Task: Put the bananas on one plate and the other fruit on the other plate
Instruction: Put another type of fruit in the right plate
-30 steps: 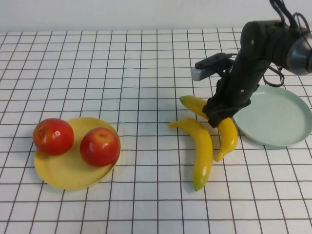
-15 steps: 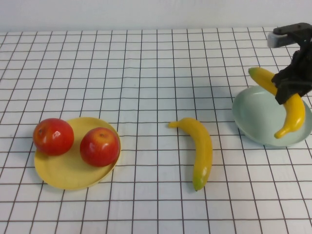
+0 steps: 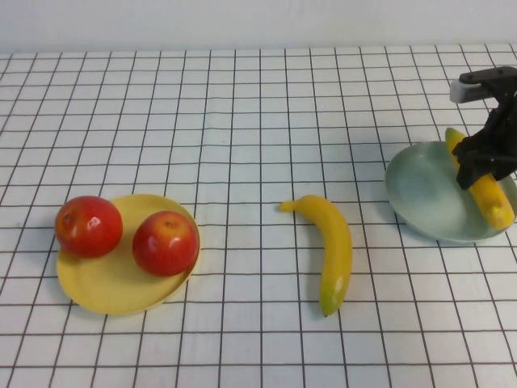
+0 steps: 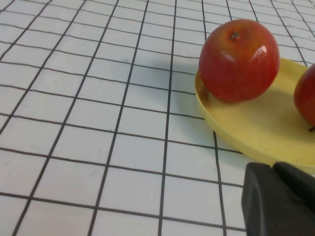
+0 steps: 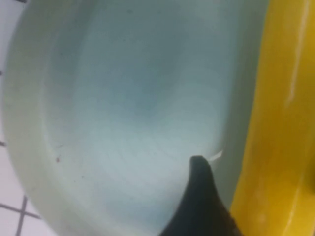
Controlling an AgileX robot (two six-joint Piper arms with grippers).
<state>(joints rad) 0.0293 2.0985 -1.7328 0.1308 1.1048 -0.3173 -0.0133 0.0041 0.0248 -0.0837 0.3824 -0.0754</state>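
Note:
My right gripper is opening and letting go of a yellow banana low in the mint-green plate at the right. The right wrist view shows that banana beside one dark finger over the plate's bowl. The second banana lies on the table at centre. Two red apples sit on the yellow plate at the left. My left gripper is shut and empty, just short of the yellow plate's rim, near an apple; it is outside the high view.
The table is a white cloth with a black grid. A white wall runs along the back edge.
My right gripper lifted one banana from beside the other, carried it right to the mint-green plate and lowered it into the plate. The other banana, apples and left arm stayed put.

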